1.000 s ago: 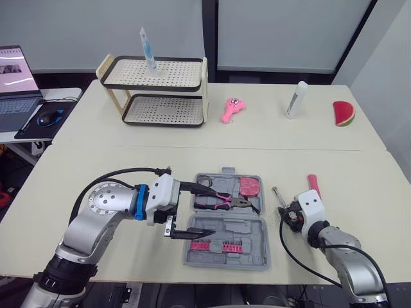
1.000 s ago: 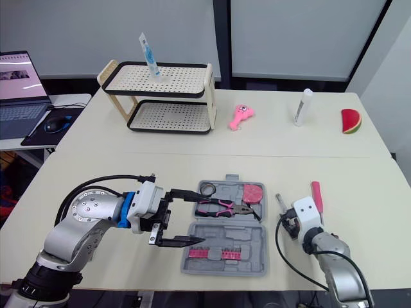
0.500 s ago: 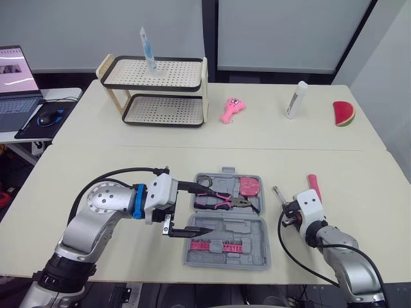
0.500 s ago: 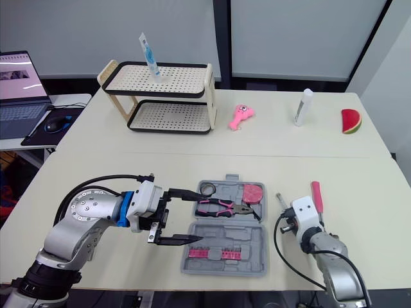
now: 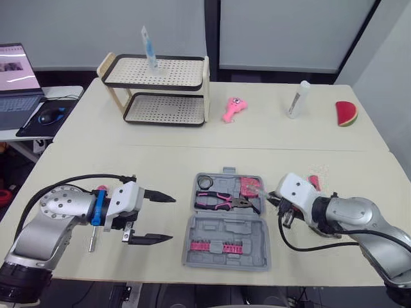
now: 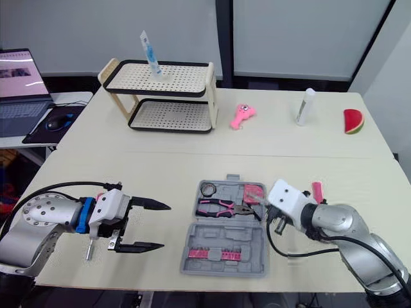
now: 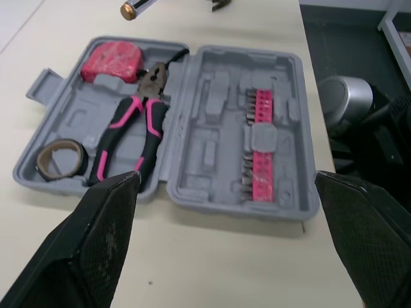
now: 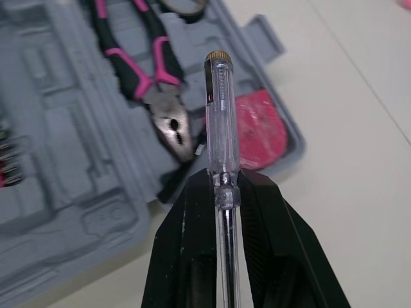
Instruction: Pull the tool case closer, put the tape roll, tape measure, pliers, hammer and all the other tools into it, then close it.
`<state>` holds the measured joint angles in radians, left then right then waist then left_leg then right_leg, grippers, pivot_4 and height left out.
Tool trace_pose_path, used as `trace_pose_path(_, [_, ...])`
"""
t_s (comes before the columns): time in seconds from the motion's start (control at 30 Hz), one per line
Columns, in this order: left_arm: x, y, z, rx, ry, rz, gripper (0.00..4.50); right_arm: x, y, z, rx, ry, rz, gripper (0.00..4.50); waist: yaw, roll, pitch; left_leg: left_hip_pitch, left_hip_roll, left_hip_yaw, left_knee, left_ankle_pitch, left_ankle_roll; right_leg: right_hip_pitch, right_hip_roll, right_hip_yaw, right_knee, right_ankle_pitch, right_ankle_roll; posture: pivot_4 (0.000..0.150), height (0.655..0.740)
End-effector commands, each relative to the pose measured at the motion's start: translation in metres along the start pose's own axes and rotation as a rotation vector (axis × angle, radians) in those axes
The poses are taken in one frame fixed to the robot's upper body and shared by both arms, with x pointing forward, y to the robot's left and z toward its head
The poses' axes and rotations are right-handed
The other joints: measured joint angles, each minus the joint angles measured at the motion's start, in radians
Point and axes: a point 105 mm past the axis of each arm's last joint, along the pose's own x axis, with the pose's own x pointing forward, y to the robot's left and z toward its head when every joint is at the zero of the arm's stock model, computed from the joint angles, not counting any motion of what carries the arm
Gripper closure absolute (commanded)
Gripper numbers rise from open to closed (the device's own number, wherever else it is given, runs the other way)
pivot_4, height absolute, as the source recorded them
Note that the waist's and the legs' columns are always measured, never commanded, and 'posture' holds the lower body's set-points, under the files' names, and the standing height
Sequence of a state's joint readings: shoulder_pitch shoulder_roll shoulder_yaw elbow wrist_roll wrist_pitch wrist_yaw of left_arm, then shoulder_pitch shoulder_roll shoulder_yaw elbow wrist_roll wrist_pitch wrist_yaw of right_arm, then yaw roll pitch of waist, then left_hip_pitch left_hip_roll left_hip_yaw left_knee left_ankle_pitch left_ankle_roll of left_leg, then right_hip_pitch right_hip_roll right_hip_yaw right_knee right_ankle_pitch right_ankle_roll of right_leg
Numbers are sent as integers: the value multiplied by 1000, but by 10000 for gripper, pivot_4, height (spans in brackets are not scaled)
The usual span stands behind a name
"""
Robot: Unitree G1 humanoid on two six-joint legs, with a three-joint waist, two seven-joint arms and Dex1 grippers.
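Note:
The grey tool case (image 5: 226,226) lies open in the middle near the table's front edge. Its far half holds the tape roll (image 5: 204,181), the pink-handled pliers (image 5: 221,201) and the pink tape measure (image 5: 250,186). A strip of pink bits (image 7: 260,151) sits in the near half. My right gripper (image 8: 221,183) is shut on a clear-handled screwdriver (image 8: 220,128), over the case's right edge by the tape measure. The hammer's pink handle (image 5: 313,181) shows behind that arm. My left gripper (image 5: 168,218) stands open, left of the case and apart from it.
A slim tool (image 5: 92,240) with a metal end lies partly under my left forearm. At the back stand a two-tier rack (image 5: 157,90), a pink toy (image 5: 232,109), a white bottle (image 5: 297,99) and a watermelon slice (image 5: 345,113). A laptop (image 5: 14,77) sits on a side table, left.
My left gripper has drawn back to the left, off the case, still open. My right gripper has swung left from beside the hammer to the case's right edge, carrying the screwdriver.

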<state>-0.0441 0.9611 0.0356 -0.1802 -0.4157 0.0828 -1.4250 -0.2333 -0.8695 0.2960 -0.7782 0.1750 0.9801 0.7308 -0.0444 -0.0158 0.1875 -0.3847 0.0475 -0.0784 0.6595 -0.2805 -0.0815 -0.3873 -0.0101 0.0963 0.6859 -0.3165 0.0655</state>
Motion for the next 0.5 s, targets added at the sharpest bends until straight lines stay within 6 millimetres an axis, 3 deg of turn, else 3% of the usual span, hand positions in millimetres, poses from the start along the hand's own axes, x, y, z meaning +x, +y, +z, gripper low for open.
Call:
trace_pose_path(0.03, [-6, -4, -2, 39, 40, -8, 0, 5, 22, 12, -78, 3, 144, 42350, 4, 0, 0, 0, 0, 0, 0, 0, 0, 0, 0, 0, -1, 0, 0, 1500, 7350])
trace_pose_path(0.23, [-1, -11, 0, 33, 27, -18, 0, 34, 37, 18, -132, 26, 235, 42350, 4, -1, 0, -1, 0, 0, 0, 0, 0, 0, 0, 0, -3, 1, 1, 1500, 7350])
trace_pose_path(0.5, [0, -11, 1, 32, 24, -18, 0, 65, 43, 43, -170, -21, 257, 42350, 1, -1, 0, -2, 0, 0, 0, 0, 0, -1, 0, 0, -3, 1, 1, 1500, 7350])
